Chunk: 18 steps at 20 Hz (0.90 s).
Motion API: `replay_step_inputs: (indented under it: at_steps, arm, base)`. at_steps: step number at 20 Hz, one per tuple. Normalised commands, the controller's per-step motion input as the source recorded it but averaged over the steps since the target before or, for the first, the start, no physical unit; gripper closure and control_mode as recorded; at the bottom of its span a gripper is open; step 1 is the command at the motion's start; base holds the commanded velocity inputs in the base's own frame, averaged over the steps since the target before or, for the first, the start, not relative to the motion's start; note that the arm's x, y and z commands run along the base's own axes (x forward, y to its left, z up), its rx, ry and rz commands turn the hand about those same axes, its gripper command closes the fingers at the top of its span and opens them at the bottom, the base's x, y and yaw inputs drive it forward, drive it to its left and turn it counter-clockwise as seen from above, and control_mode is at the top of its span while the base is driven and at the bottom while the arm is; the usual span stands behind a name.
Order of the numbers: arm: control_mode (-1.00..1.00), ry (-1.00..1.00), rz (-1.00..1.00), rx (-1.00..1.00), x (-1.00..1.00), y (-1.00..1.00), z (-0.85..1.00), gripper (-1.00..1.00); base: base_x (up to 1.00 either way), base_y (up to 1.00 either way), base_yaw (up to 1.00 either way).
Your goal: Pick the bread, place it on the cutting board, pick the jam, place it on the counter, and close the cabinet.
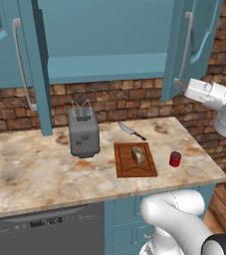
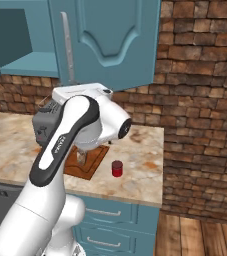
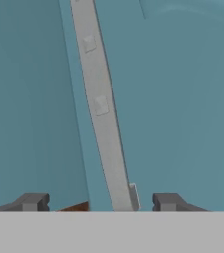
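Note:
The bread lies on the cutting board, and the jam stands on the counter just right of the board. Both doors of the cabinet are open. My gripper is open and faces the right door at close range. The lower end of the door's grey bar handle lies between my fingertips, and I cannot tell whether they touch it. In the right base view my arm hides part of the bread, and the jam stands clear.
A grey toaster stands left of the board, with a knife behind the board. The left cabinet door juts out over the counter. A brick wall rises to the right, where the counter ends.

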Motion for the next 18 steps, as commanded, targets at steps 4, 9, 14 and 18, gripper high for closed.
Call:
replay_step_inputs:
  at_steps: [4,9,14,18]
  arm:
    - [-1.0,0.0,0.0,0.0,0.29,0.1,0.0,-1.0]
    - [-1.0,0.0,0.0,0.0,0.28,0.12,0.0,-1.0]
    - [-1.0,0.0,0.0,0.0,0.26,0.16,0.0,-1.0]
    - [-1.0,0.0,0.0,0.0,0.23,0.17,0.0,-1.0]
  base:
    - [0.0,0.0,0.0]
    - [0.0,0.0,0.0]
    - [0.0,0.0,0.0]
    - [0.0,0.0,0.0]
